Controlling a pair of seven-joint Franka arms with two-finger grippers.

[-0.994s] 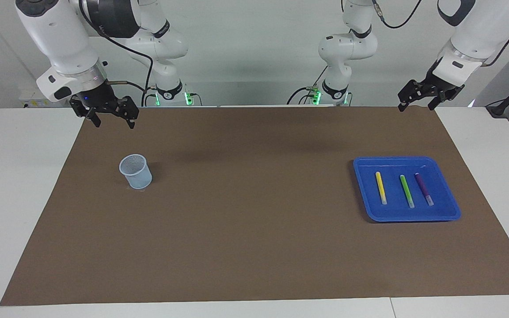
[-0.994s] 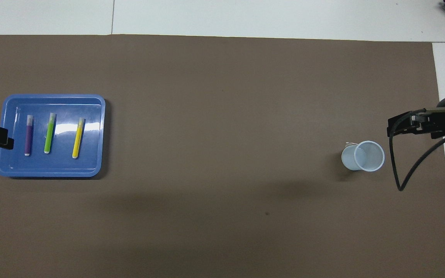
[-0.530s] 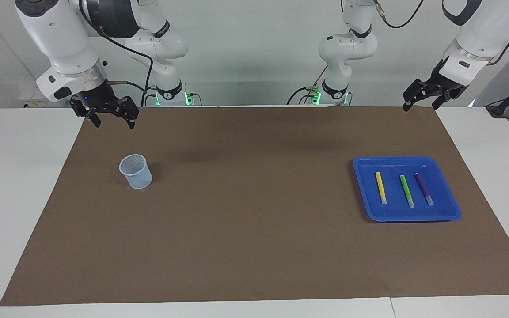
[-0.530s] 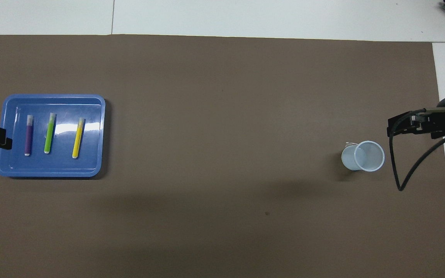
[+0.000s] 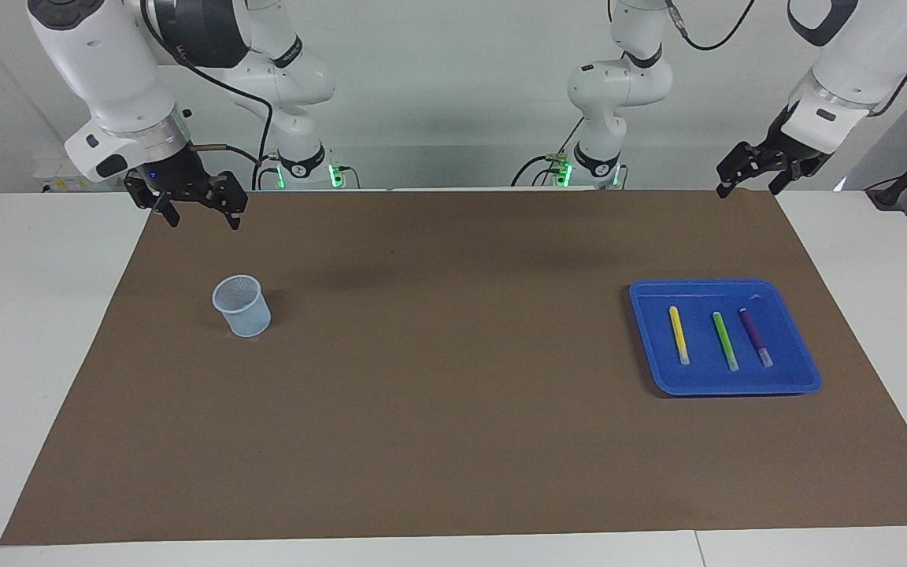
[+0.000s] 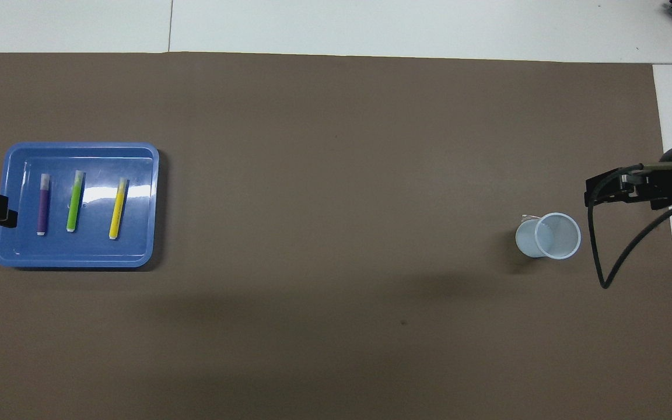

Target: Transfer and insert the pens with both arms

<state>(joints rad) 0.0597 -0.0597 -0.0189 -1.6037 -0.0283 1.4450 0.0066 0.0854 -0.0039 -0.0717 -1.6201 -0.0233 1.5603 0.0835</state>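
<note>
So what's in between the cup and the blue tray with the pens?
Nothing but bare brown mat. The facing view shows the cup and the blue tray at opposite ends of the table, with no object in the stretch between them.

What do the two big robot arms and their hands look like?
Both big arms are glossy white and chunky, built of rounded jointed sections with black bands and a silver ring at the wrist. Black cables loop along them. Each ends in a black gripper with two fingers: the left gripper and the right gripper. A small blue light glows just above the right one.
</note>
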